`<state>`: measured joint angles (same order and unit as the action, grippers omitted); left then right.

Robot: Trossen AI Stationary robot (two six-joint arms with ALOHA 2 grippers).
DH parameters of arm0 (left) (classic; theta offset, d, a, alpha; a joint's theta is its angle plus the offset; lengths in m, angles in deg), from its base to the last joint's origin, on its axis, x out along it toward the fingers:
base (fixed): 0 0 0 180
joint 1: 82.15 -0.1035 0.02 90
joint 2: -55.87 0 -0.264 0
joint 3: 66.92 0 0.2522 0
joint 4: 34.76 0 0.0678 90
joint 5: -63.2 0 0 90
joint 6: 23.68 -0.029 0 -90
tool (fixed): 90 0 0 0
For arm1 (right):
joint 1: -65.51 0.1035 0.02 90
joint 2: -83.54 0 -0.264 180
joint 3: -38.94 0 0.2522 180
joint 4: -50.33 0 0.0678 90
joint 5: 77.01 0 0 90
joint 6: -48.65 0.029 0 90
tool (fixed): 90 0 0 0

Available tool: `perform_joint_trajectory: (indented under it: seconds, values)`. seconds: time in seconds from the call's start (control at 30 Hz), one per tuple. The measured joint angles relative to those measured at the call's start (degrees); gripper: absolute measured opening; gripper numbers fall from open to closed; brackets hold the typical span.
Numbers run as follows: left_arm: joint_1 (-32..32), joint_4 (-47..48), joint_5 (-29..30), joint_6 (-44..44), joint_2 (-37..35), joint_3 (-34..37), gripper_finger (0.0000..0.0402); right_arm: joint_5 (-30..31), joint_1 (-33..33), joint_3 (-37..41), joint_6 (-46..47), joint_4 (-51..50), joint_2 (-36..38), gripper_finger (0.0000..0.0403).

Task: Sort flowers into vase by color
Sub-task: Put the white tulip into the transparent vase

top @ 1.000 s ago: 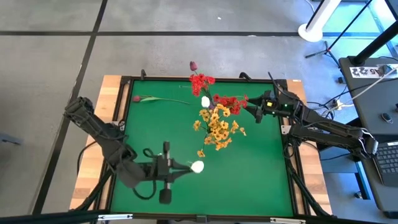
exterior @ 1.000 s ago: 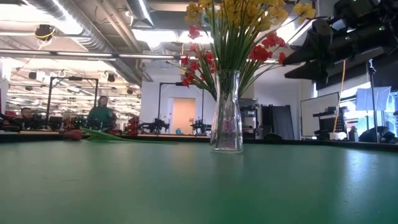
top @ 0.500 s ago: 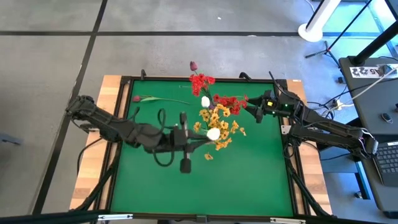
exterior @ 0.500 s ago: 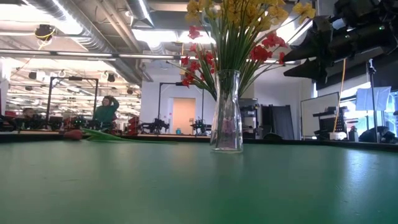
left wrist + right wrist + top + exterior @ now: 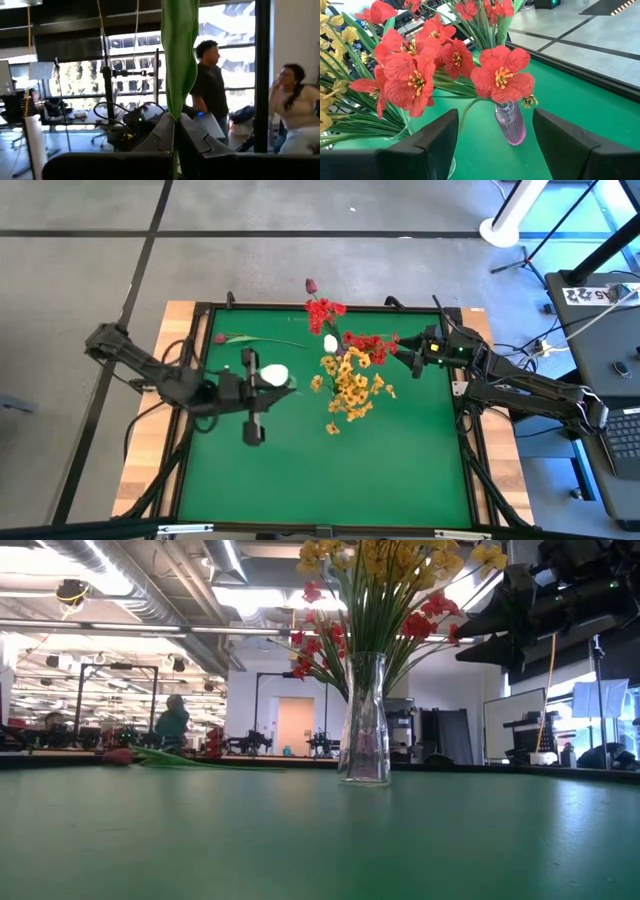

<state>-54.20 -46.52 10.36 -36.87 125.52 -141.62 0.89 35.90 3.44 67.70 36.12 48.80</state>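
The left gripper (image 5: 262, 376), jaws clamped on a white tulip (image 5: 274, 374) at center-left, must carry it to a vase (image 5: 365, 720); the right gripper (image 5: 495, 137) waits open-jawed and empty by the red flowers (image 5: 370, 343).

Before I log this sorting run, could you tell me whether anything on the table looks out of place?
One dark pink bud flower lies flat on the green table near its far left corner, outside the clear vase. The left end effector holds a white tulip by its stem.
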Motion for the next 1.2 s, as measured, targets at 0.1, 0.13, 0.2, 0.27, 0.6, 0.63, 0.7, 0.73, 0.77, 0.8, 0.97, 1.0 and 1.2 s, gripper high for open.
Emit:
perform_joint_trajectory:
  seconds: [0.1,0.13,0.2,0.27,0.6,0.63,0.7,0.73,0.77,0.8,0.97,1.0,1.2]
  values:
    - [-2.6,-14.2,-6.0,1.3,-0.5,10.3,0.0,0.0,0.0,0.0,0.0,0.0,0.0,0.0255]
    - [-4.0,-18.2,-9.1,2.6,-0.4,13.1,0.0,0.0,0.0,0.0,0.0,0.0,0.0,0.0255]
    - [-7.2,-25.6,-14.9,6.0,0.8,17.1,0.0,0.0,0.0,0.0,0.0,0.0,0.0,0.0255]
    - [-10.1,-29.5,-16.8,9.2,2.7,19.2,0.0,0.0,0.0,0.0,0.0,0.0,0.0,0.0255]
    - [-16.4,-32.1,-19.4,12.3,10.3,19.8,0.0,0.4,0.0,0.0,0.2,0.0,0.0,0.0255]
    - [-16.5,-32.6,-19.4,11.6,10.6,19.8,0.0,0.5,0.0,0.0,0.2,0.0,0.0,0.0255]
    - [-16.5,-34.0,-19.6,10.2,11.3,19.8,0.0,1.0,0.0,0.0,0.2,0.0,0.0,0.0255]
    - [-16.4,-34.6,-19.8,9.5,11.6,19.8,0.0,1.1,0.0,0.0,0.2,0.0,0.0,0.0255]
    - [-16.4,-34.8,-19.9,8.5,11.8,19.8,0.0,1.3,0.0,0.0,0.2,0.0,0.0,0.0255]
    - [-16.4,-34.7,-20.1,7.9,11.8,19.8,0.0,1.5,0.0,0.0,0.2,0.0,0.0,0.0255]
    - [-16.4,-34.8,-20.2,5.3,11.8,19.8,0.0,1.6,0.0,0.0,0.2,0.0,0.0,0.0255]
    - [-16.4,-35.0,-20.4,4.9,11.8,19.8,0.0,1.6,0.0,0.0,0.2,0.0,0.0,0.0255]
    - [-16.4,-35.6,-21.9,4.0,11.8,19.8,0.0,1.6,0.0,0.0,0.2,0.0,0.0,0.0255]
